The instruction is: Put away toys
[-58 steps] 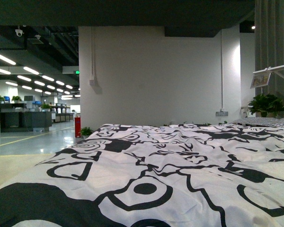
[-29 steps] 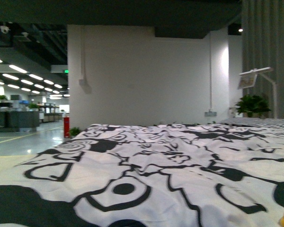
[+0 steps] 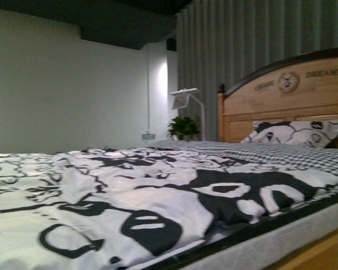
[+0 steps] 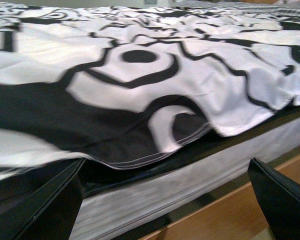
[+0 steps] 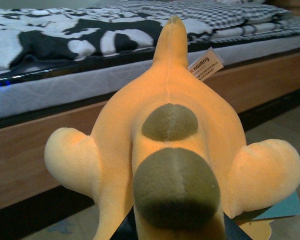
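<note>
The bed (image 3: 270, 247) holds a rumpled black-and-white quilt (image 3: 101, 191). One corner of the quilt hangs a little over the grey side of the mattress (image 4: 155, 190). Further up the bed there is a checked sheet (image 3: 270, 153), and a pillow (image 3: 293, 134) with the same black-and-white pattern leans on the wooden headboard (image 3: 281, 104).

The plush toy (image 5: 170, 165) is not on the bed. It is up in the air beside the bed, off the floor (image 5: 290, 125), right in front of the right wrist camera. It is orange-yellow and round, with two brown patches, a fat stubby bit on each side and a white label (image 5: 206, 64). The right gripper (image 5: 126, 231) seems to be clamped on it from below, but the toy hides nearly all of it.

The left gripper (image 4: 167, 161) is spread wide with nothing in it. Its dark fingers (image 4: 40, 205) sit low by the edge of the bed, apart from the quilt.

Past the bed stand a white lamp (image 3: 183, 98) and a green plant (image 3: 183, 126). A long grey curtain (image 3: 231, 45) hangs behind the headboard, and the wall (image 3: 62, 95) is plain white.
</note>
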{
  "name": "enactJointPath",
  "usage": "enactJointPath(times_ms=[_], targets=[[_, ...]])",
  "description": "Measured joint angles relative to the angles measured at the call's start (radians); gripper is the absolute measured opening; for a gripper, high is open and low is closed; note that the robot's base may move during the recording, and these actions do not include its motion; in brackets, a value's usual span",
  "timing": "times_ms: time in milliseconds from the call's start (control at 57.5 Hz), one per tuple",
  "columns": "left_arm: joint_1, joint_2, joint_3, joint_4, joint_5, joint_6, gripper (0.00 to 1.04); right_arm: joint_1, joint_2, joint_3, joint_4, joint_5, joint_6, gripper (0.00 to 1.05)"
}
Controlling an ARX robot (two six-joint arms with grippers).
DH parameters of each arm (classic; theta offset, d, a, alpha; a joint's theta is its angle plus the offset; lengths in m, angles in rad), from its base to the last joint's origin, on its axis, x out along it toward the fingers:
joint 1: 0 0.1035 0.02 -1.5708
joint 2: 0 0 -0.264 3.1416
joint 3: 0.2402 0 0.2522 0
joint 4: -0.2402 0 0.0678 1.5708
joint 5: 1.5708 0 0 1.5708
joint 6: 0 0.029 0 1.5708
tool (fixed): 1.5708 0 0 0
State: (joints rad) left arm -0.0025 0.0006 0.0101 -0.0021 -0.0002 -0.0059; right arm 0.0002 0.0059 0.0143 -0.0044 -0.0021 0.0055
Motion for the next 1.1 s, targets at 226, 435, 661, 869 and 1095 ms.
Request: enactJointPath(times_ms=[226, 435, 661, 869, 1095], targets=[[0.0, 0.0, 0.0, 0.0, -0.002, 0.001, 0.98, 0.0, 0.0, 0.0, 0.0, 0.002, 0.0, 0.07], [0.0, 0.0, 0.0, 0.0, -0.003, 0.001, 0.98, 0.0, 0.0, 0.0, 0.0, 0.002, 0.0, 0.07], [0.0, 0.0, 0.0, 0.0, -0.002, 0.001, 0.98, 0.0, 0.0, 0.0, 0.0, 0.002, 0.0, 0.07], [0.0, 0.0, 0.0, 0.0, -0.002, 0.001, 0.98, 0.0, 0.0, 0.0, 0.0, 0.003, 0.0, 0.07], [-0.001, 0.0, 0.0, 0.0, 0.002, 0.002, 0.98, -0.002, 0.0, 0.0, 0.0, 0.014, 0.0, 0.07]])
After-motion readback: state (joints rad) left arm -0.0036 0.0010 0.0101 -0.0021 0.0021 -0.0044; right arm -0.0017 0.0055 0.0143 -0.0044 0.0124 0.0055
